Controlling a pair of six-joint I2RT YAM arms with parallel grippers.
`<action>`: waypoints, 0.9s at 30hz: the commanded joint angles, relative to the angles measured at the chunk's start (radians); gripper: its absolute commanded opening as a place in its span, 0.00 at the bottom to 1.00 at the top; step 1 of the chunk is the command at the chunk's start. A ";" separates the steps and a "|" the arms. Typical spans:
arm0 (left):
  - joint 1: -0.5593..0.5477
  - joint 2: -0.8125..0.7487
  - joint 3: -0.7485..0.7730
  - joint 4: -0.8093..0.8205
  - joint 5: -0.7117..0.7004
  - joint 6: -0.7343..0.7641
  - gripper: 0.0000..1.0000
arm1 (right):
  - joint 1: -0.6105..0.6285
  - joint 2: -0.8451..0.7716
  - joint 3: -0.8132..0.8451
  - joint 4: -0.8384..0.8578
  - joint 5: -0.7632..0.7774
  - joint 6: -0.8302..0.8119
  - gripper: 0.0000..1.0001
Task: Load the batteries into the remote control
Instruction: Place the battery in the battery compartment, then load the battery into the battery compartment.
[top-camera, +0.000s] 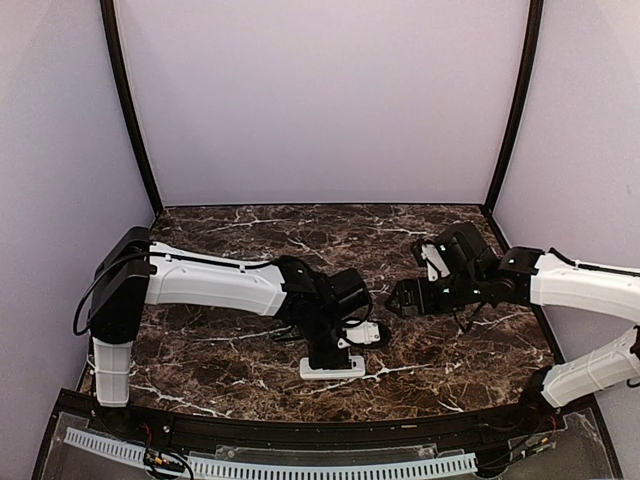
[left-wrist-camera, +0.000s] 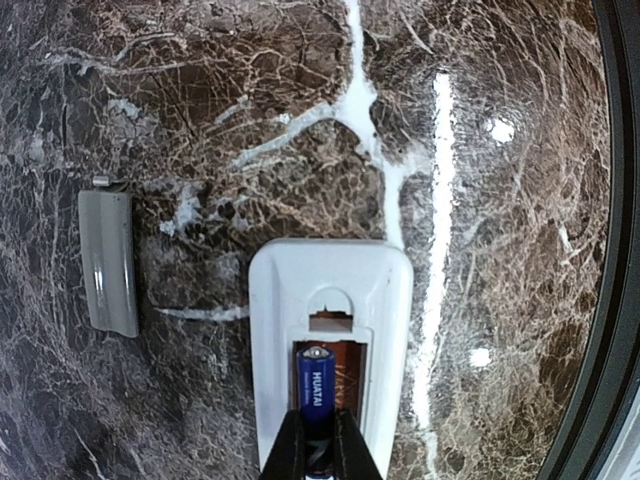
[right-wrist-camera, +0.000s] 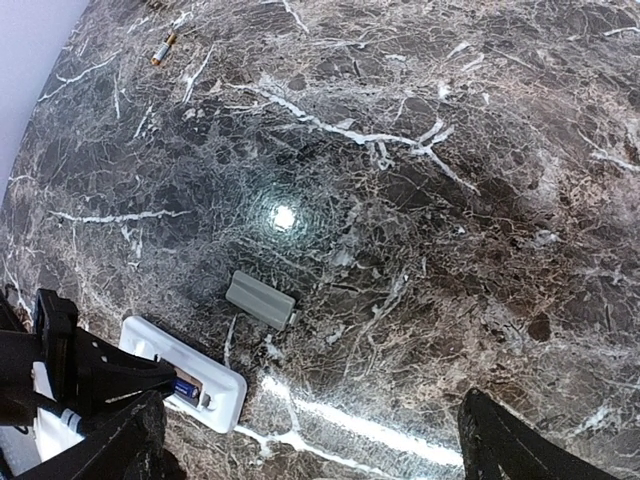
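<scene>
Marble surface fills the left wrist view. At the bottom edge, the left fingers are closed on the lower end of a blue battery. The battery sits in the open compartment of the white remote control, which lies back-up. Left of the remote and apart from it rests a grey battery cover. The right fingers stand wide apart, holding nothing. A second battery lies far off at the upper left of the right wrist view.

Seemingly "HUATAI" on blue battery
</scene>
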 joint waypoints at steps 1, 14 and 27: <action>-0.006 0.012 0.027 -0.038 -0.015 -0.024 0.06 | -0.007 -0.026 -0.013 0.020 -0.001 0.008 0.99; -0.006 0.026 0.048 -0.057 -0.029 -0.050 0.17 | -0.007 -0.049 -0.022 0.021 -0.004 0.010 0.99; 0.024 -0.121 0.037 0.007 0.025 -0.084 0.36 | -0.011 -0.029 0.036 0.035 -0.108 -0.180 0.99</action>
